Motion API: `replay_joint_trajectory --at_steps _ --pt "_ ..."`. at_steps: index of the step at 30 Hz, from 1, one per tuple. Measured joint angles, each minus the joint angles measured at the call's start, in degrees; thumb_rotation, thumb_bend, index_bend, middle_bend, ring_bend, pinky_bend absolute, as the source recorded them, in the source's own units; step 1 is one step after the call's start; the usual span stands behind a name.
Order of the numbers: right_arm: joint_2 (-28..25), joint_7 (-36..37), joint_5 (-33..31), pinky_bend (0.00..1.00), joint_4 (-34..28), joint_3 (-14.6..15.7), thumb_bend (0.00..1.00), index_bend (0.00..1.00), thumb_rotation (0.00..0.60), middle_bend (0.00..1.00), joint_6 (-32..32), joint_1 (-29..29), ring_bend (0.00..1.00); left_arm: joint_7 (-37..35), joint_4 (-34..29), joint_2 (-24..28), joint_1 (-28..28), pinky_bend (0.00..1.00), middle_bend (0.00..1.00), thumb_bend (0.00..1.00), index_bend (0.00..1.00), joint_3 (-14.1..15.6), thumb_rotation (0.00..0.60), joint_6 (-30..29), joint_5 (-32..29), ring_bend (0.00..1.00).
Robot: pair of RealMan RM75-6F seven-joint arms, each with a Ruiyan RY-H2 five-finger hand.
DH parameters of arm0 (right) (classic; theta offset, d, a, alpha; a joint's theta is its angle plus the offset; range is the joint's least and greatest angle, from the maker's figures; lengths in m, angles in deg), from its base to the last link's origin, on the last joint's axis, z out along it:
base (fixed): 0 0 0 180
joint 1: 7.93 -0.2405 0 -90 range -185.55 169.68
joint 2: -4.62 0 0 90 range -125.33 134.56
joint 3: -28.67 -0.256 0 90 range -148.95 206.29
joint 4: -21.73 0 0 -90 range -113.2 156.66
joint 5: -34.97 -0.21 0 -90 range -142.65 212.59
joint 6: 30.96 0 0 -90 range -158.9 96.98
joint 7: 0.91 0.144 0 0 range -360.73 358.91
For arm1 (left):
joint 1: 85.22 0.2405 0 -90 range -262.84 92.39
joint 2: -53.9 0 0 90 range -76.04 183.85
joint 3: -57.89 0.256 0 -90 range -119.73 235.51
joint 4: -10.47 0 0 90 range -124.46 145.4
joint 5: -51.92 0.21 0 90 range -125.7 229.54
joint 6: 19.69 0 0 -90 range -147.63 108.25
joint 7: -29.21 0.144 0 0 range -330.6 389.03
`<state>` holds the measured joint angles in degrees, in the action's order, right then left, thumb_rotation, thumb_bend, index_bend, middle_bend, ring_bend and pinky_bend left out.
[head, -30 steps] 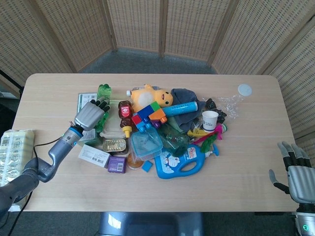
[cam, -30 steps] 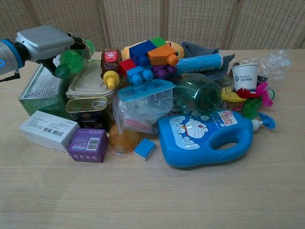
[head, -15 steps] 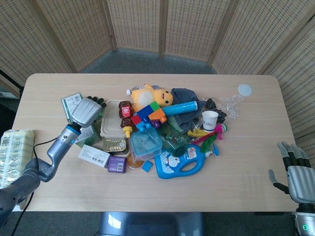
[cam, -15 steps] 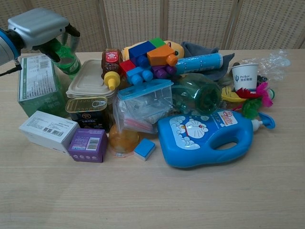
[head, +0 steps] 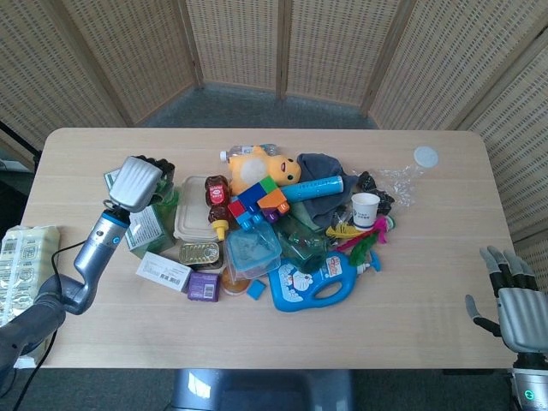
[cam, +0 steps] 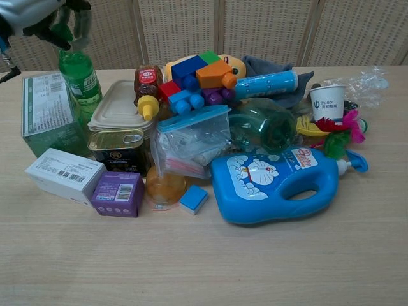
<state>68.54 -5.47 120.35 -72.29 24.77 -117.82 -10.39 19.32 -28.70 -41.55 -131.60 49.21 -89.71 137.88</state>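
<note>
- Wood table [head: 257,342] is carrying one big heap; nothing in the heap's core is shifting between frames.
- Blue jug [cam: 274,185] is lying on its side at the front, staying put; so are the clear tub [cam: 191,137], the tin [cam: 118,145], the white box [cam: 64,175] and the purple box [cam: 116,193].
- Green carton [cam: 48,118] is standing upright now at the heap's left edge; a second ago it was angled differently, so it is getting turned and pushed a little left as the bottle comes out from beside it.
- Green bottle [cam: 78,80] is the thing changing most: it was lying tilted across the lidded tray [cam: 118,105], and now it is hanging upright, neck up, just beside the carton and left of the tray. Cannot tell whether its base is clear of the table.
- Left hand [head: 135,181] is rising and drawing back toward the table's left side, fingers curled around the bottle's top, gripping it; in the chest view only the fingers and part of the hand's silver body are showing at the upper left corner.
- Right hand [head: 518,304] is idling off the near right edge of the table, fingers apart and straight, holding nothing, well apart from everything, not moving.
- Judgement: the bottle is being lifted out of the heap; the grip looks sound, with the carton the only neighbour being disturbed.
</note>
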Motion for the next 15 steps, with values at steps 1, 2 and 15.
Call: replay_joint_trajectory --at_steps 1,2,15 --pt "0.02 0.02 0.01 0.0 0.01 0.01 0.42 0.04 0.494 0.0 0.01 0.0 0.0 -0.39 -0.47 0.25 0.1 0.72 0.64 0.59 0.64 -0.43 0.6 -0.43 -0.35 0.71" --pt "0.04 0.05 0.03 0.0 0.02 0.01 0.42 0.04 0.494 0.0 0.0 0.01 0.0 -0.69 -0.86 0.47 0.19 0.73 0.64 0.59 0.65 -0.74 0.6 -0.61 -0.63 0.71" --pt "0.29 0.14 0.1 0.0 0.24 -0.04 0.42 0.04 0.497 0.0 0.28 -0.17 0.0 -1.3 -3.25 2.14 1.13 0.77 0.66 0.59 0.66 -2.77 0.6 -2.4 -2.62 0.74"
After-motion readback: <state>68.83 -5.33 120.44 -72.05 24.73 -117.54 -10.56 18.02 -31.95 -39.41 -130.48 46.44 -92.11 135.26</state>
